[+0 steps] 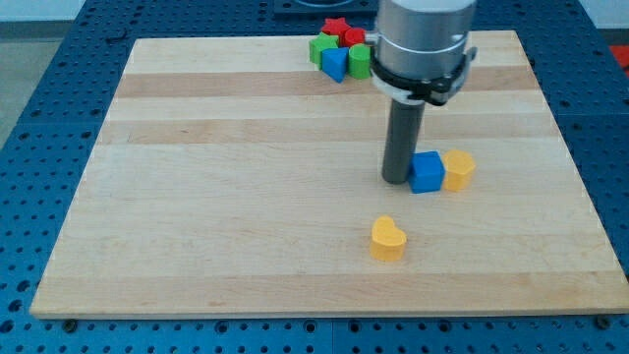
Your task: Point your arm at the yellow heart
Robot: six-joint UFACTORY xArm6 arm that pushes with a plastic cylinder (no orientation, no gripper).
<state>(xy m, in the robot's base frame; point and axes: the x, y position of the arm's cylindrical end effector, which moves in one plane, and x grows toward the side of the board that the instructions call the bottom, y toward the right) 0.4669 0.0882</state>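
The yellow heart [388, 238] lies on the wooden board [226, 197] toward the view's bottom, right of centre. My tip [395, 180] rests on the board above the heart, about a block's length away from it. The tip stands right against the left side of a blue cube [427, 172]. A yellow block [458, 169] touches the blue cube on its right.
A cluster sits at the view's top edge: a red star [336, 28], a green block [322, 47], a blue block [336, 64], a green cylinder [360, 60] and a red block [354, 37]. The arm's wide grey body hangs over the board's upper right.
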